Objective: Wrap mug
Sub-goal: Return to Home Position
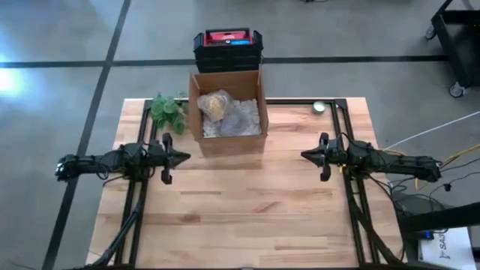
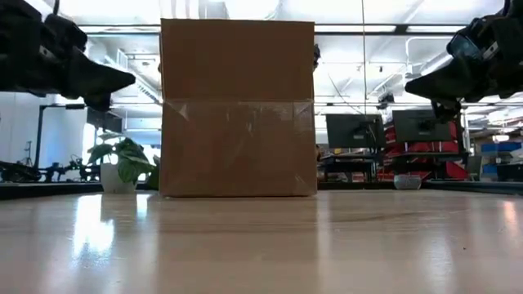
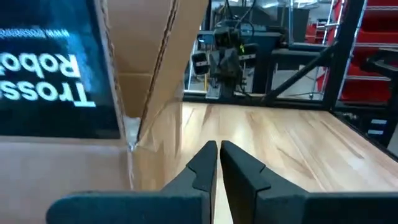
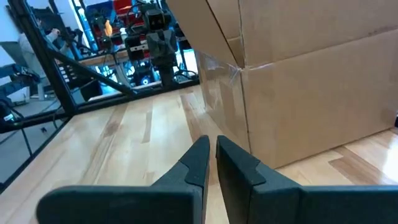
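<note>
- the left gripper's fingers [image 3: 202,165] were pressed together with nothing between them. the left gripper [image 1: 187,157] pointed at the cardboard box [image 1: 227,141], just off its left front corner and clear of the wall.
- the right gripper's fingers [image 4: 239,163] were likewise closed on nothing. the right gripper [image 1: 303,155] faced the box from off its right front corner, farther out than the left one.
- both arms lay level and mirrored either side of the box, and the low view showed them held above the table [image 1: 247,217]. judged a parked pose: empty, shut and clear of the box's open top, so nothing could snag.
- the task's things were inside the box. the wrapped yellow mug [image 1: 214,105] sat toward the back left, and a grey-blue wrapped bundle [image 1: 241,116] touched it on the right. both rested on white padding.
- judged: packing was done, and only settling into rest was left.
- the box stood upright between the two arms, probably so that either could reach over it.
- a potted plant [image 1: 168,111] stood just left of the box, and a small round dish [image 1: 319,107] lay well to its right.
- a stack of dark crates [image 1: 228,49] stood behind the box, off the table.
- neither gripper touched any of these.
</note>
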{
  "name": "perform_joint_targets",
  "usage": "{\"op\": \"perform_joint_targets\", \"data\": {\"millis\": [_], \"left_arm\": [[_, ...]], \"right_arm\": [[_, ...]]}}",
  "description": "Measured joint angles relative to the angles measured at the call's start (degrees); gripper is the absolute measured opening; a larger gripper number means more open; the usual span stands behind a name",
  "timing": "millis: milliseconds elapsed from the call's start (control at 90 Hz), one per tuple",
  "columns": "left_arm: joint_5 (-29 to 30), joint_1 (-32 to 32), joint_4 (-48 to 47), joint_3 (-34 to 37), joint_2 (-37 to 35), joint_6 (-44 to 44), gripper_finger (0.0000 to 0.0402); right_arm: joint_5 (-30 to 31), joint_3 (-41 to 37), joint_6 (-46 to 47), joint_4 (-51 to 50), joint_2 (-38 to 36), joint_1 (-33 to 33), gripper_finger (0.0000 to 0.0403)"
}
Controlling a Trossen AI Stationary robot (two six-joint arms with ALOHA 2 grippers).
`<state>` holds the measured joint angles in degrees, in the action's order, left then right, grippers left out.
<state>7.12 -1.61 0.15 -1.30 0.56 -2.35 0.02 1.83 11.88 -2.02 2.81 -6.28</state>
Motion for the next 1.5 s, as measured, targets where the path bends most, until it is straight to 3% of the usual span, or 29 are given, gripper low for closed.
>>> {"op": "perform_joint_targets", "data": {"millis": [78,1500], "left_arm": [[2.09,-0.06,-0.01,-0.07,0.08,-0.29,0.0009],[2.44,0.01,0.21,-0.46,15.07,-0.31,0.0009]], "right_arm": [[0.01,-0.02,0.04,0.07,-0.04,0.00,0.0014],[0.01,-0.02,0.03,0.17,0.02,0.01,0.0014]]}}
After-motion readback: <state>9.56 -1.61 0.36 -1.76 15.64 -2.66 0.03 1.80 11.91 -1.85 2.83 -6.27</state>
